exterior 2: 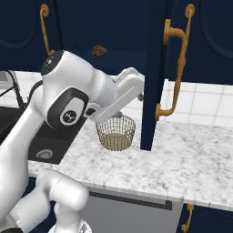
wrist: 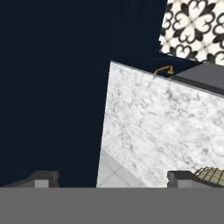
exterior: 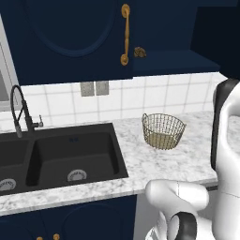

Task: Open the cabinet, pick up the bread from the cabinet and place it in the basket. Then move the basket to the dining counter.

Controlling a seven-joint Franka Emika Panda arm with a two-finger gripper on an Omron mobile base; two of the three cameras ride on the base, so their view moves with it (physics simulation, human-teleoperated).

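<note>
Gripper [wrist: 113, 179]: fingers spread apart, holding nothing.
Bread [exterior 2: 99, 50]: on the open cabinet [exterior 2: 152, 73] shelf, up above the basket [exterior 2: 115, 132].

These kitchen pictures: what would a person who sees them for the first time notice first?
Probably the navy cabinet, whose right door stands swung out toward the camera, brass handle facing sideways, with a small brown bread on the shelf inside. Below it, the wire basket sits on the marble counter right of the black sink, and the white arm reaches above the basket.
</note>
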